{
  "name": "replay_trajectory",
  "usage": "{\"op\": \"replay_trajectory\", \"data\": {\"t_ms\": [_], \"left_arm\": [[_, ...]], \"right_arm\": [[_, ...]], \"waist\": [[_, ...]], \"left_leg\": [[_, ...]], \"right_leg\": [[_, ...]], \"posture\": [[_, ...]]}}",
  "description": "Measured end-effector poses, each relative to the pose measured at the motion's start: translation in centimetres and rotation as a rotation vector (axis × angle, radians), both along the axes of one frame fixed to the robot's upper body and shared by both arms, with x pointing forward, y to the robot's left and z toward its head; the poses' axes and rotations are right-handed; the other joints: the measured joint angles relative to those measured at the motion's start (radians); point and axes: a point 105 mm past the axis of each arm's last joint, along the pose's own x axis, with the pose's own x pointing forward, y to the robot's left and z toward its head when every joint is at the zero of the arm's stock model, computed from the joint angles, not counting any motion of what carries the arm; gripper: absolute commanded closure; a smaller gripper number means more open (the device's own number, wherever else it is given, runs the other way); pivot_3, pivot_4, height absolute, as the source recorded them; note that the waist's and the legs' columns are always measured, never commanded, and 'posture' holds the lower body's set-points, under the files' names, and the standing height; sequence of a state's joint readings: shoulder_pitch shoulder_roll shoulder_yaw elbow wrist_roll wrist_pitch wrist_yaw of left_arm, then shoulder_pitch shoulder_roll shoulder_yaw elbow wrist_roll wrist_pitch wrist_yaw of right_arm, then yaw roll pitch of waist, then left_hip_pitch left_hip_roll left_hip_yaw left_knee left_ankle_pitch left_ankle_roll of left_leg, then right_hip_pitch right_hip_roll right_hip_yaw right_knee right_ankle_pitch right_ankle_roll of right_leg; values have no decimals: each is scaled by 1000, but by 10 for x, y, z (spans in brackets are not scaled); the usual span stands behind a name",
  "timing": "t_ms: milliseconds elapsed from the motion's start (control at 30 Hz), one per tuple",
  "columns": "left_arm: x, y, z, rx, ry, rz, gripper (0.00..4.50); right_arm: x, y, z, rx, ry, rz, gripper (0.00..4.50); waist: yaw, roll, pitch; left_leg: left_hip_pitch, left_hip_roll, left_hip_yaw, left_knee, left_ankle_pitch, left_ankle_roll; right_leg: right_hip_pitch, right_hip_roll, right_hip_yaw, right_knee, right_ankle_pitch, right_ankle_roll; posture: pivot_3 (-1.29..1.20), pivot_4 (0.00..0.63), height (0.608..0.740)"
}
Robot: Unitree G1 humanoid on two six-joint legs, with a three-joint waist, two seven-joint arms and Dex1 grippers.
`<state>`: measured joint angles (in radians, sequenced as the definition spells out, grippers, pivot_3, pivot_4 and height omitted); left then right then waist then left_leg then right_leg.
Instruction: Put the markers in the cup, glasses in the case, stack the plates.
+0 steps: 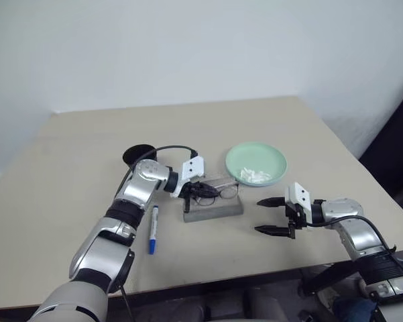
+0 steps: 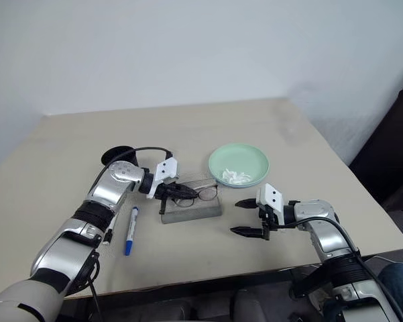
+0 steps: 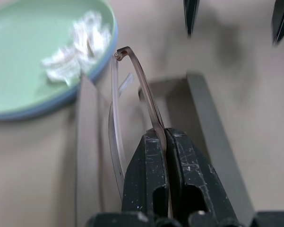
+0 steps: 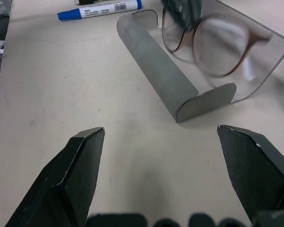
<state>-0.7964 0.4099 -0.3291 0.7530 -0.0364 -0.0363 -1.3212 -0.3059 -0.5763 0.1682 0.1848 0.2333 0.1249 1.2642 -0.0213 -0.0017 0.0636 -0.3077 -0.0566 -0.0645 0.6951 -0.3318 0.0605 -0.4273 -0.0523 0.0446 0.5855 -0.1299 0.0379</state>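
On the table (image 1: 67,168) lie one blue-capped marker (image 1: 153,229), one black cup (image 1: 138,155), one pair of glasses (image 1: 214,192), one grey case (image 1: 213,208), one green plate (image 1: 255,162) and one paper wad (image 1: 255,176).

Printed label on white barrel of blue-capped marker (image 4: 100,8): dark lettering and a barcode-like strip, too small to make out. No other text, brand, number or sign legible anywhere.
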Motion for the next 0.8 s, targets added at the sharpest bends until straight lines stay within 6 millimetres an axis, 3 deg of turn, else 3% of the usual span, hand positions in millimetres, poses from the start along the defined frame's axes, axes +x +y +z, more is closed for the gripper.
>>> {"op": "replay_trajectory", "data": {"t_ms": [267,800], "left_arm": [[-4,-1,-3,15,31,-43,4481],[-23,10,-2,23,255,-71,4481]], "right_arm": [[0,-1,0,-3,-8,0,371],[1,-3,-5,-7,-7,-6,371]], "waist": [[-1,0,0],[-1,0,0]], "left_leg": [[1,0,1,0,0,0],[1,1,0,1,0,0]], "right_leg": [[0,0,0,0,0,0],[0,0,0,1,0,0]], "posture": [[0,0,740],[0,0,740]]}}
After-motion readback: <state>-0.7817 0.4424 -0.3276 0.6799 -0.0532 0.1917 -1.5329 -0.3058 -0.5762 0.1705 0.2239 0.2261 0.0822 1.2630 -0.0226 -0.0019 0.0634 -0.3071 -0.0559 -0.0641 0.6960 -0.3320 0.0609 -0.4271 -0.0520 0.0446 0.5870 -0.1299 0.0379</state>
